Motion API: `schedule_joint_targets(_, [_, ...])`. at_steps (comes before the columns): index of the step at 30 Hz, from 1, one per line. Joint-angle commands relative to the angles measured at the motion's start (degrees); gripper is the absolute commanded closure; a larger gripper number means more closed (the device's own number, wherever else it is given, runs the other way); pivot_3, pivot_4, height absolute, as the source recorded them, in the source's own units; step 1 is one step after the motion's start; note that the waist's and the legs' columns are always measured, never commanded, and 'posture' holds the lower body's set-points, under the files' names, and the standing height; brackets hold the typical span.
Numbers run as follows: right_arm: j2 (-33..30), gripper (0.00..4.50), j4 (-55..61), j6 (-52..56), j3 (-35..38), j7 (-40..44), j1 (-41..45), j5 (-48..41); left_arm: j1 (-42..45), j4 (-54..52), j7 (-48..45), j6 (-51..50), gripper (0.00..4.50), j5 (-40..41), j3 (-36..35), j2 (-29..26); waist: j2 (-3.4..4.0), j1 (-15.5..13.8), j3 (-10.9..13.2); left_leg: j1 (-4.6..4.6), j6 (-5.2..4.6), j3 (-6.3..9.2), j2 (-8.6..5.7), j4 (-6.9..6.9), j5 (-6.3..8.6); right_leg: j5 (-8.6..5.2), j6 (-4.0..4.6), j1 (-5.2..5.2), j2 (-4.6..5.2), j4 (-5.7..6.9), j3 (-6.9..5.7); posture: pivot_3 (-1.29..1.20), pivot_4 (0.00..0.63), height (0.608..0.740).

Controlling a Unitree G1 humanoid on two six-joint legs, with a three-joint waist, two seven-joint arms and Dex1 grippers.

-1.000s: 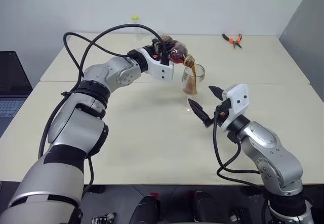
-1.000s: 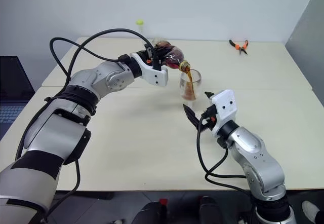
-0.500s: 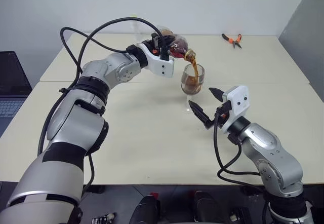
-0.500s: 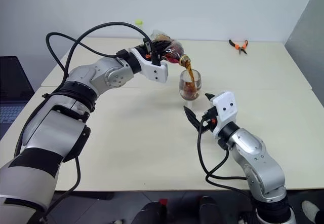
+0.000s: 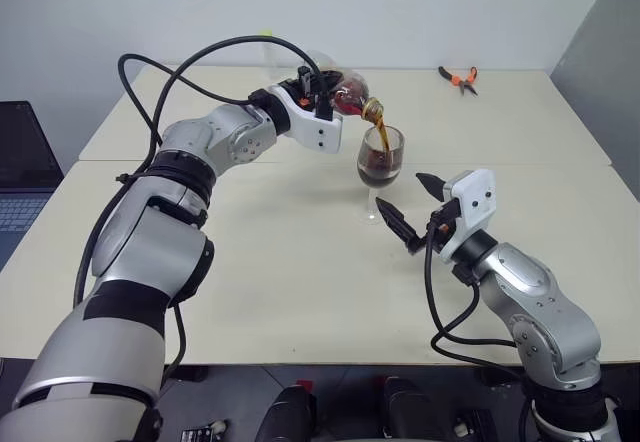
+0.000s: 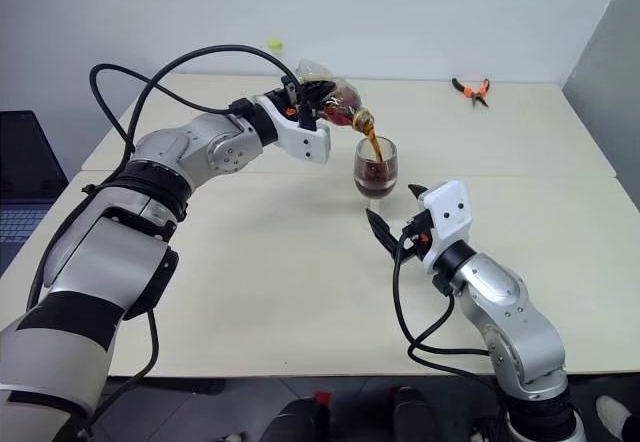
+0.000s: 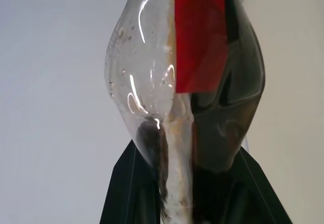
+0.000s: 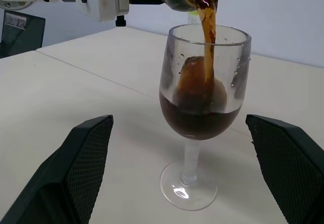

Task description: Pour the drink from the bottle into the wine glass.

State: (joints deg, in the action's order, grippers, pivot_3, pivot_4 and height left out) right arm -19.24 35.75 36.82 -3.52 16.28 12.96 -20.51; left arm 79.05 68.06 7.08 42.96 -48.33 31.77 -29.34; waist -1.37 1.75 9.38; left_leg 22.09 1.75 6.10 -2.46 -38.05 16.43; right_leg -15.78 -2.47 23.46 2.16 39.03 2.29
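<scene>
My left gripper is shut on the bottle, a small clear one with a red label, held tipped over with its mouth above the wine glass. A stream of the dark brown drink falls from the mouth into the bowl, which is roughly a third full. The glass stands upright on the table. My right gripper waits open just in front of the glass, its fingers pointing toward it but not yet around it.
Orange-handled pliers lie at the far right of the table. A slim clear tube with a yellow-green top stands at the back behind my left arm. A laptop sits off the table's left side. A grey panel borders the right.
The drink in the wine glass has risen from a thin layer to about a third of the bowl. The bottle keeps pouring; the right gripper has held still.
</scene>
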Motion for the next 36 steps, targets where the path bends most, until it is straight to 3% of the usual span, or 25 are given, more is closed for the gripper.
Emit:
schedule_joint_targets(1, [0.19,0.00,2.47,-0.43,1.11,0.31,0.58,-0.84,2.64,-0.71,1.27,0.01,3.76,0.79,-0.75,-0.92,0.00,0.00,0.00,0.00,0.00,0.00,0.00,0.00,0.00,0.00,0.00,0.00,0.00,0.00,0.00,0.00,0.150,0.740])
schedule_joint_targets(20, [0.20,0.00,2.40,-0.47,0.71,0.10,0.69,-1.33,2.32,-1.07,0.52,0.17,3.76,1.47,-1.20,-0.98,0.00,0.03,0.00,0.00,0.02,-0.01,-0.01,-0.01,-0.01,0.00,0.00,0.00,0.00,0.02,0.00,0.00,0.150,0.740])
schedule_joint_targets(34, [0.40,0.00,2.23,-1.75,-0.15,0.74,0.93,-0.92,-3.32,-4.07,-10.20,0.22,3.76,14.46,-8.41,2.48,0.00,0.07,-0.01,0.01,0.04,-0.01,0.01,-0.04,-0.02,0.00,0.00,0.02,0.00,0.04,0.02,0.00,0.150,0.740])
schedule_joint_targets(36, [0.18,0.00,2.21,-2.83,-0.40,1.18,0.80,-0.38,-5.02,-4.14,-15.75,-2.15,3.76,21.96,-13.02,4.54,0.01,0.07,-0.01,0.01,0.03,-0.02,0.01,-0.04,-0.02,0.00,0.00,0.02,0.01,0.04,0.03,0.00,0.150,0.740])
